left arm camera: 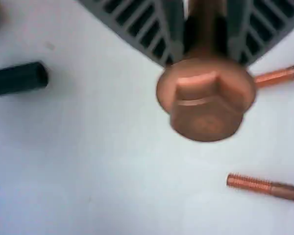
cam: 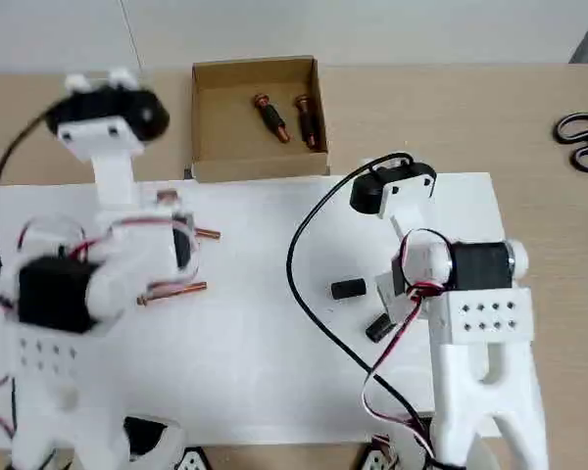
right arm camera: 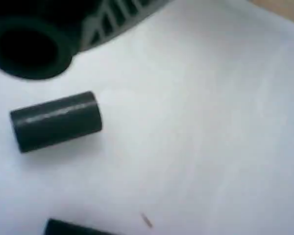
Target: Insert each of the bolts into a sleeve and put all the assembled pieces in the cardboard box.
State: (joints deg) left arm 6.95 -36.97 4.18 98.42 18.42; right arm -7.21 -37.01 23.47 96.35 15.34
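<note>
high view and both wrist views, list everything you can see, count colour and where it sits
cardboard box: one, brown, on the table beyond the sheet
assembled pieces: two, copper with dark sleeves, inside the box
loose bolts: two, copper, on the sheet by the left arm
held bolt: one, copper, in the left gripper
loose sleeves: two, black, on the sheet by the right arm
held sleeve: one, black, in the right gripper
sheet: one, white, under both arms
scissors: one pair, black, on bare table
table: one, wooden
left gripper: one, grey fingers
right gripper: one, grey fingers
</note>
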